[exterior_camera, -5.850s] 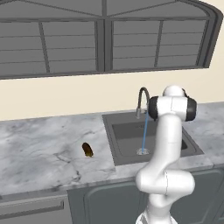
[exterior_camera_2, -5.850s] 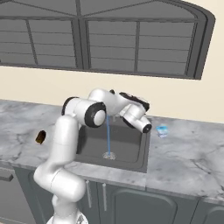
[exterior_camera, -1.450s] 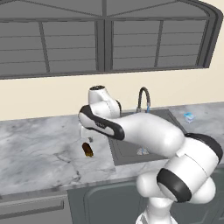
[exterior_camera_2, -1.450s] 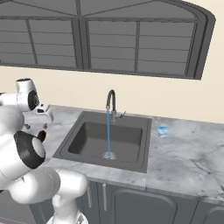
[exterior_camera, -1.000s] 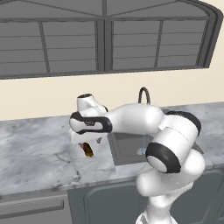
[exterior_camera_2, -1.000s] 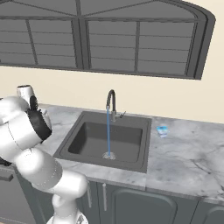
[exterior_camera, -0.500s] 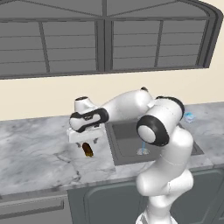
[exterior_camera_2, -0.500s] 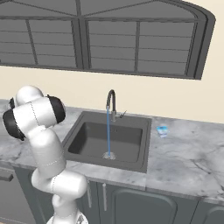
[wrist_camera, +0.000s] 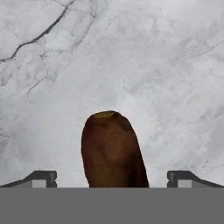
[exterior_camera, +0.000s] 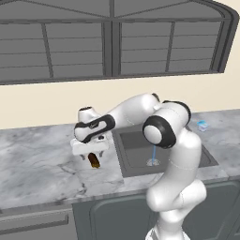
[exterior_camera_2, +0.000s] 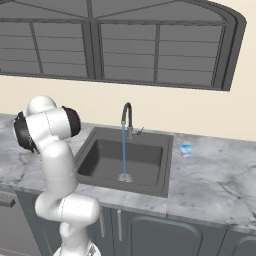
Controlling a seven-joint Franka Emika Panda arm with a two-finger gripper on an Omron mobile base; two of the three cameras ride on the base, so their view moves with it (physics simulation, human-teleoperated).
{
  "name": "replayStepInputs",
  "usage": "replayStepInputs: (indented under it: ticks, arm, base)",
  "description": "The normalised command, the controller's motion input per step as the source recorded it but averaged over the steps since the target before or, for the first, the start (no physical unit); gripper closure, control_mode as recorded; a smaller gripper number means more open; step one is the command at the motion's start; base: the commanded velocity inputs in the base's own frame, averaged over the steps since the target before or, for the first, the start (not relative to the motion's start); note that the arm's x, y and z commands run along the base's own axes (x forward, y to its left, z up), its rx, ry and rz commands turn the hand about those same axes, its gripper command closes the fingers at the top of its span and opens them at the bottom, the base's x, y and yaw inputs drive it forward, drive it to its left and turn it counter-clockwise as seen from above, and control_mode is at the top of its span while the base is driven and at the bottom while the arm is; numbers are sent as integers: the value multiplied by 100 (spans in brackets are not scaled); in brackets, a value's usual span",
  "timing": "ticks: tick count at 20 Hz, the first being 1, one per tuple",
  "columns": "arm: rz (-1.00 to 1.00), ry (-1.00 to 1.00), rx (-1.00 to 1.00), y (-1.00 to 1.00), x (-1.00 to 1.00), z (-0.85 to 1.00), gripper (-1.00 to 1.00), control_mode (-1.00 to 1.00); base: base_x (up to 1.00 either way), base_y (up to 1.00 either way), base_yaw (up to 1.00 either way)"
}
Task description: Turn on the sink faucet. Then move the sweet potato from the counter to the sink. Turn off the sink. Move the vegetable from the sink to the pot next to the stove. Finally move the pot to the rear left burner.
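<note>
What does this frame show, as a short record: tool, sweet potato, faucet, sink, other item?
tool: open, directly above the sweet potato, one fingertip on either side, not touching it
sweet potato: lying on the grey marble counter, left of the sink, not yet lifted
faucet: on, water stream running into the basin
sink: dark basin, nothing in it apart from the water
other item: small blue thing on the counter right of the sink
</note>
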Motion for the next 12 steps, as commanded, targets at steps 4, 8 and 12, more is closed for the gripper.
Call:
replayStepInputs:
  ticks: [4,8,12]
  arm:
    - [-13,0,0,-7,-7,-22,-100,-100]
    - [-13,0,0,-18,-20,-18,-100,-100]
    - [-13,0,0,-18,-28,-14,-100,-100]
  base:
    - [0,0,0]
    - [0,0,0]
    - [0,0,0]
